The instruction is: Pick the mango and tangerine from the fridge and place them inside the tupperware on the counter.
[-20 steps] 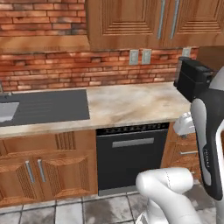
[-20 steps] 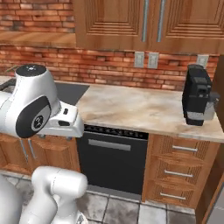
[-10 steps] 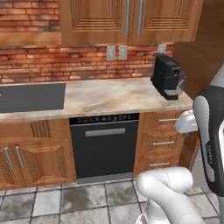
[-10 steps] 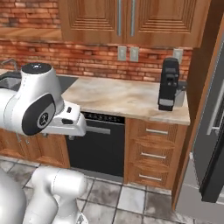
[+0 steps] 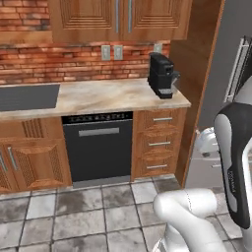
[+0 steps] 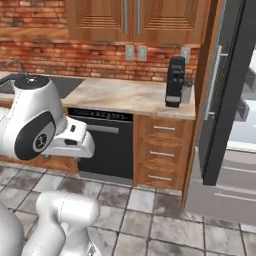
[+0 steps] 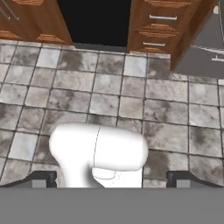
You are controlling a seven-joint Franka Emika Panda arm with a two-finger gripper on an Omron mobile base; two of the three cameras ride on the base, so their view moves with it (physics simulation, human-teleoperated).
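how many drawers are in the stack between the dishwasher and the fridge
3, stacked under the counter below the coffee machine: top drawer, middle drawer, bottom drawer. Other drawers may lie outside the frame.

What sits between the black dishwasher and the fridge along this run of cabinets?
In the right base view, a brown wooden drawer stack with silver handles and a tall wooden side panel separate the black dishwasher from the dark grey fridge.

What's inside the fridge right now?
The fridge door stands open: pale shelves and a drawer front show at the right edge. No fruit visible; the door and frame edge hide most of the interior.
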